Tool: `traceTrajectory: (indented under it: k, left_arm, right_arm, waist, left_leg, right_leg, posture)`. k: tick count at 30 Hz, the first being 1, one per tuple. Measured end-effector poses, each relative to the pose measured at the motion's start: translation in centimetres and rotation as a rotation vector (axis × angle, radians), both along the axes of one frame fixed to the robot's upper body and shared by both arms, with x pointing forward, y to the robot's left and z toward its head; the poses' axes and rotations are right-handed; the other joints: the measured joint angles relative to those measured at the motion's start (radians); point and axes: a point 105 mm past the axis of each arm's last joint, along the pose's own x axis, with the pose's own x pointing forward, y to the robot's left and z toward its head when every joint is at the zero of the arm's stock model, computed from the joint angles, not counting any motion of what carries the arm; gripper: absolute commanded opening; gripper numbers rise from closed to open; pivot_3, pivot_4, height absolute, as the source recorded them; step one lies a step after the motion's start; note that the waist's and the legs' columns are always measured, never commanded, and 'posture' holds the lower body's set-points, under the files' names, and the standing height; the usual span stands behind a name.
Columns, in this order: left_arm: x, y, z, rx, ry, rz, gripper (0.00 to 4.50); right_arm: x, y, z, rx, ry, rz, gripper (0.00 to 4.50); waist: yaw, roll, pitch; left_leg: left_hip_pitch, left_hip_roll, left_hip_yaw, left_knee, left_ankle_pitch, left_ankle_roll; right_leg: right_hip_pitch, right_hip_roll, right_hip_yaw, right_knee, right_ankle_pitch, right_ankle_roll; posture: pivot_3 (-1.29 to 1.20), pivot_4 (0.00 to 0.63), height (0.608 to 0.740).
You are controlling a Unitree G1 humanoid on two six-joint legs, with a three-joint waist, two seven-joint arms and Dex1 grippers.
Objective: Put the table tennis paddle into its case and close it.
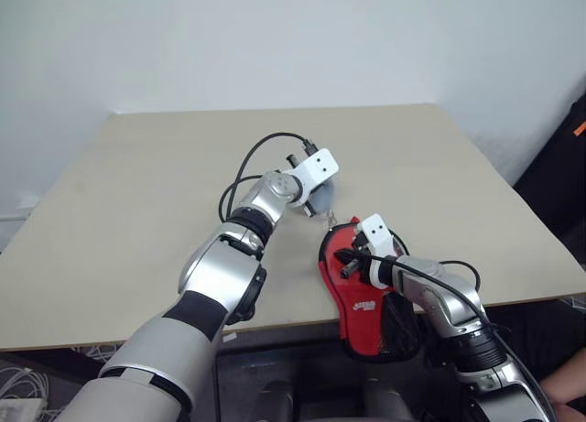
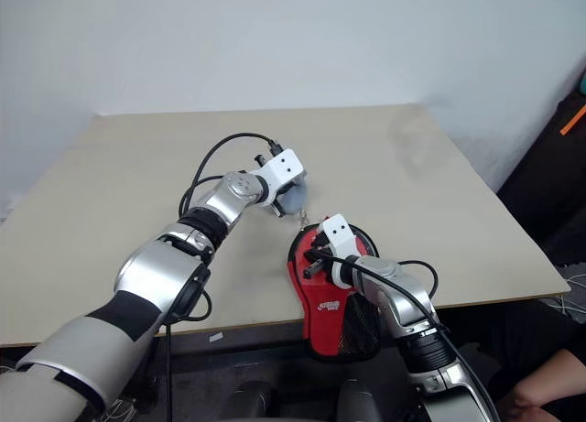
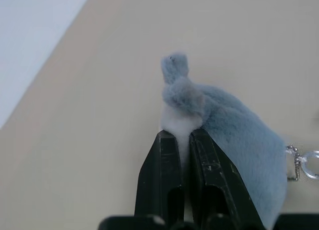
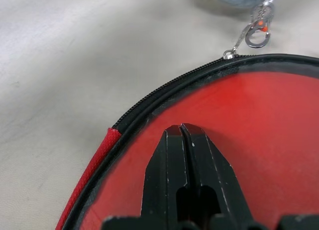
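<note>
On the beige table [image 1: 137, 193], your left gripper [image 3: 182, 140] reaches out toward the middle, its black fingers [image 3: 162, 160] pinched together on the pale edge of a grey-blue plush keychain [image 3: 234, 135]. The plush toy is held above the tabletop just beyond the far rim of the case [image 1: 362, 298], and a short chain [image 3: 295, 162] with a silver clasp [image 4: 256, 33] runs from it to the zip pull [image 4: 228, 54] at the case's far edge.

To the right, at the near edge of the table, lies the red case, round end away from you, black mesh narrow end hanging over the table's near edge. Through its clear, black-rimmed window shows the red face of the table tennis paddle [image 4: 249, 120], lying inside. The zip [image 4: 164, 88] along the far-left rim looks drawn shut up to the pull.

Your right gripper [image 4: 180, 132] rests over the window with its two fingers pressed together, holding nothing; whether the tips touch the window you cannot tell.

At the far right edge, part of a seated person [image 2: 540, 385] in dark clothing shows beside the table.
</note>
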Motion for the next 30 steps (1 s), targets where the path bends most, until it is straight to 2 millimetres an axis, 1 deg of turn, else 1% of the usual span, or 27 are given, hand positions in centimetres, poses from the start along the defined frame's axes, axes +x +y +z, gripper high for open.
traceTrajectory:
  k: [6, 10, 13, 17, 22, 26, 29, 30]
  left_arm:
    - [-0.1, -2.4, 1.1, -0.041, -0.048, -0.012, 0.04]
    - [-0.4, -4.0, 1.4, -0.072, -0.068, -0.027, 0.04]
    - [-1.2, -5.9, 1.4, -0.097, -0.068, -0.080, 0.04]
    - [-2.5, -7.8, 1.1, -0.113, -0.026, -0.202, 0.04]
    - [-4.3, -8.7, -0.6, -0.117, 0.074, -0.357, 0.04]
    - [-5.2, -8.5, -0.9, -0.110, 0.127, -0.461, 0.04]
    - [-5.7, -8.0, -1.5, -0.104, 0.169, -0.500, 0.75]
    - [-5.8, -7.8, -1.6, -0.101, 0.179, -0.507, 1.08]
  right_arm:
    - [-0.2, 0.0, 0.0, -0.002, 0.000, 0.000, 0.00]
    - [-0.2, -0.1, 0.0, -0.006, 0.001, -0.002, 0.00]
    - [-0.2, 0.0, 0.0, -0.007, 0.003, -0.002, 0.00]
    - [-0.3, 0.0, 0.0, -0.009, 0.005, -0.002, 0.00]
    - [-0.3, 0.0, 0.0, -0.009, 0.006, -0.001, 0.00]
    - [-0.3, 0.0, 0.0, -0.009, 0.008, 0.001, 0.00]
    - [-0.3, 0.0, 0.0, -0.008, 0.008, 0.002, 0.00]
    - [-0.4, 0.0, 0.0, -0.008, 0.008, 0.003, 0.00]
  waist:
    - [0.000, 0.000, 0.000]
    - [0.000, 0.000, 0.000]
    - [0.000, 0.000, 0.000]
    - [0.000, 0.000, 0.000]
    - [0.000, 0.000, 0.000]
    - [0.000, 0.001, 0.000]
    - [0.000, 0.001, -0.001]
    - [0.000, 0.001, -0.001]
  left_leg:
    - [0.000, 0.000, 0.000, 0.000, 0.000, 0.000]
    - [0.000, -0.001, 0.000, 0.000, 0.000, 0.000]
    - [0.000, -0.001, 0.000, 0.000, 0.000, 0.000]
    - [0.000, -0.001, 0.000, 0.000, 0.000, 0.000]
    - [0.000, -0.001, 0.000, 0.000, 0.000, 0.000]
    - [0.000, -0.001, 0.000, 0.000, 0.000, 0.000]
    - [0.000, -0.001, 0.000, 0.000, 0.000, 0.000]
    - [0.000, -0.001, 0.000, 0.000, 0.000, 0.000]
  right_leg:
    - [0.000, 0.000, 0.000, 0.000, 0.000, 0.000]
    - [0.000, 0.000, 0.000, 0.000, 0.000, 0.000]
    - [0.000, -0.001, 0.000, 0.000, 0.000, 0.000]
    - [0.000, -0.001, 0.000, 0.000, 0.000, 0.000]
    - [0.000, -0.001, 0.000, 0.000, 0.000, 0.000]
    - [0.000, -0.001, 0.000, 0.000, 0.000, 0.000]
    - [0.001, -0.001, 0.000, 0.000, 0.000, 0.000]
    - [0.001, -0.001, 0.000, 0.000, 0.000, 0.000]
  posture:
    - [0.00, 0.000, 0.698]
    - [0.00, 0.000, 0.698]
    - [0.00, 0.000, 0.698]
    - [0.00, 0.000, 0.698]
    - [0.00, 0.000, 0.698]
    - [0.00, 0.000, 0.698]
    - [0.00, 0.000, 0.698]
    - [0.00, 0.000, 0.698]
